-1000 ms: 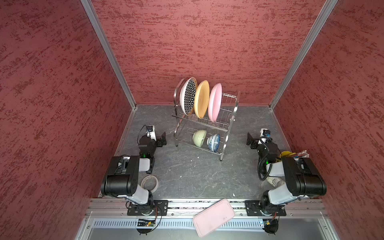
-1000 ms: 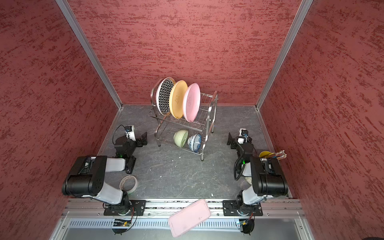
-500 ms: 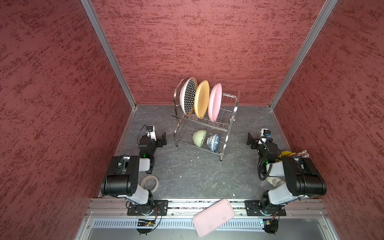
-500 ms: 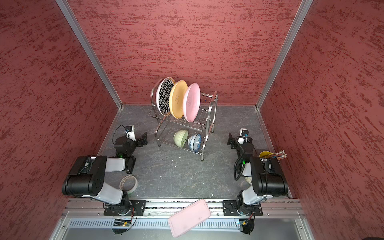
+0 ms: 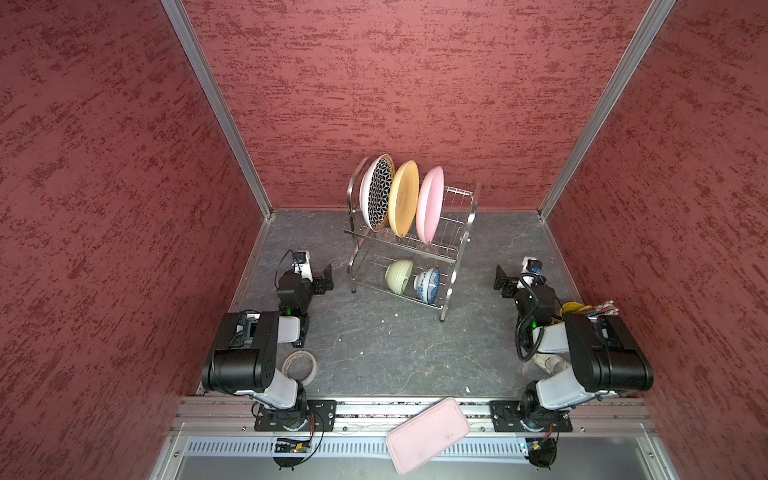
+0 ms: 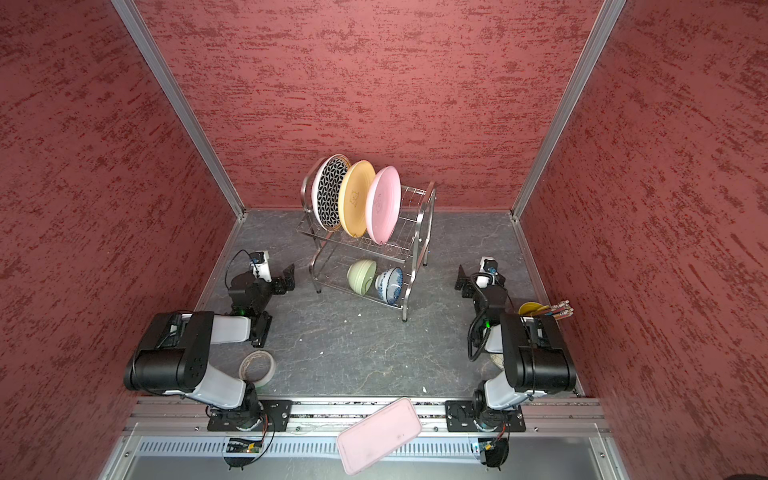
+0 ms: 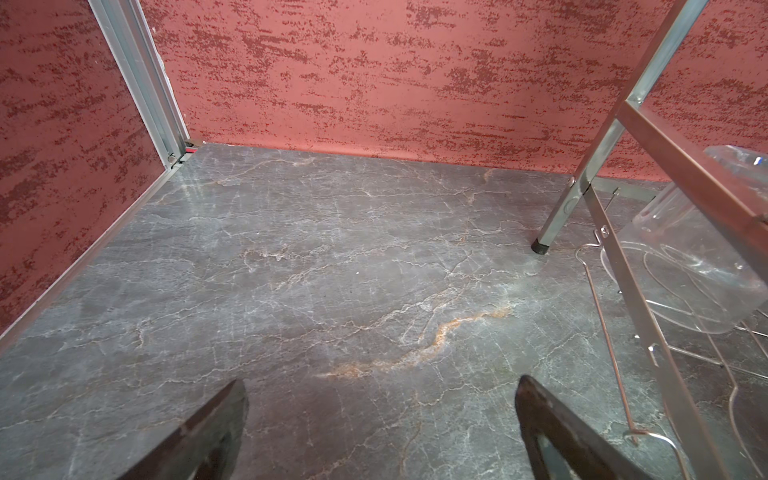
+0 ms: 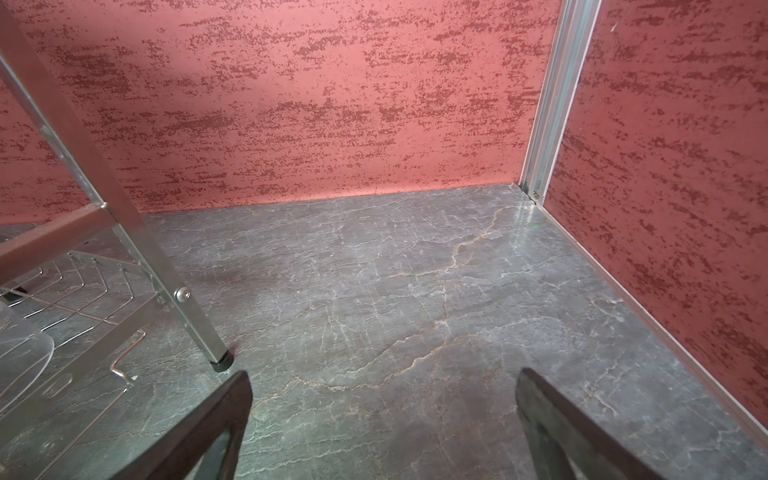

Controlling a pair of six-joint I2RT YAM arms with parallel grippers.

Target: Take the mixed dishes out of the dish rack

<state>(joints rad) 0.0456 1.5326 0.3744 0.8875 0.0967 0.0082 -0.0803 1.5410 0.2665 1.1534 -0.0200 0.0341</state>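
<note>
**Both top views.** The dish rack (image 5: pixel 464 232) stands at the back of the grey veined table (image 5: pixel 374 353), near the rear wall.
- Upper tier: the black-and-white geometric plate (image 5: pixel 380 193), yellow-orange plate (image 5: pixel 404 199) and pink plate (image 5: pixel 430 203) stand on edge, side by side, all leaning the same way.
- Lower tier: the pale green bowl (image 5: pixel 398 275) and blue-floral white bowl (image 5: pixel 428 284) lie on their sides, just beside each other.
- The left gripper (image 5: pixel 325 280) sits low, left of the rack and near it but apart.
- The right gripper (image 5: pixel 503 282) sits right of the rack, well apart.

**Seen from above only.**
- A pink rectangular tray (image 5: pixel 428 434) lies askew across the front rail.
- A tape roll (image 5: pixel 299 365) lies by the left arm's base.
- A yellow cup of sticks (image 5: pixel 575 308) is partly hidden behind the right arm.

**Left wrist view.** The fingers (image 7: pixel 208 432) are spread wide over bare table with nothing between them. A clear cup (image 7: pixel 685 270) rests tilted on the lower-tier wires. It is too faint to make out from above.

**Right wrist view.** The fingers (image 8: pixel 212 428) are likewise spread and empty. A rack leg stands just ahead of them. Part of a clear cup (image 8: pixel 20 353) shows at the frame edge. Cannot tell whether it is the same cup or a second one.
</note>
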